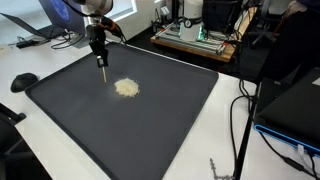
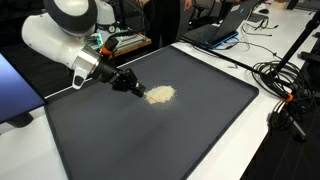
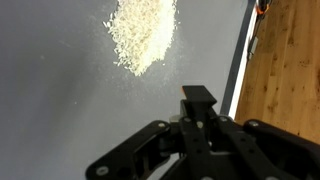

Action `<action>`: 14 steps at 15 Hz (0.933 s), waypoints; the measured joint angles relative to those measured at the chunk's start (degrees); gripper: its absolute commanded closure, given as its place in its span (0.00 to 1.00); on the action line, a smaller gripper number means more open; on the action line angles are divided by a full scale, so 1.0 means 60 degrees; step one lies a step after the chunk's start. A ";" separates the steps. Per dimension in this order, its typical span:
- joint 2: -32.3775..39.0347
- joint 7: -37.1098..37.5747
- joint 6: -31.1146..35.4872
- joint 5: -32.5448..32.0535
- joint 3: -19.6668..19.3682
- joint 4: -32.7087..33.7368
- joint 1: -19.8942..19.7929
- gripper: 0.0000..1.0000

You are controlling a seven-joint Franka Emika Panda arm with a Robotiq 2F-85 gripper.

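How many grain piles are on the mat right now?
1. The pile lies near the middle of the mat; no other shows, though the arm may hide some mat.

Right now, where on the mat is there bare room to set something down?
Bare: the mat from the grain pile out to its near edge and to the edge by the cables. Crowded: gripper and stick beside the pile.

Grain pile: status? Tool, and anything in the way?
Tool shut, just short of the heap. Pale grain pile sits loose on dark mat, apart from the fingertips. Thin stick held between the fingers.
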 measured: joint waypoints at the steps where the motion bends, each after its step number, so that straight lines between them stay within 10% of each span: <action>1: -0.0240 0.0001 0.0177 -0.0221 -0.0046 -0.0085 0.0059 0.97; 14: -0.3176 0.1290 0.4385 -0.4455 0.0488 -0.1922 0.1840 0.97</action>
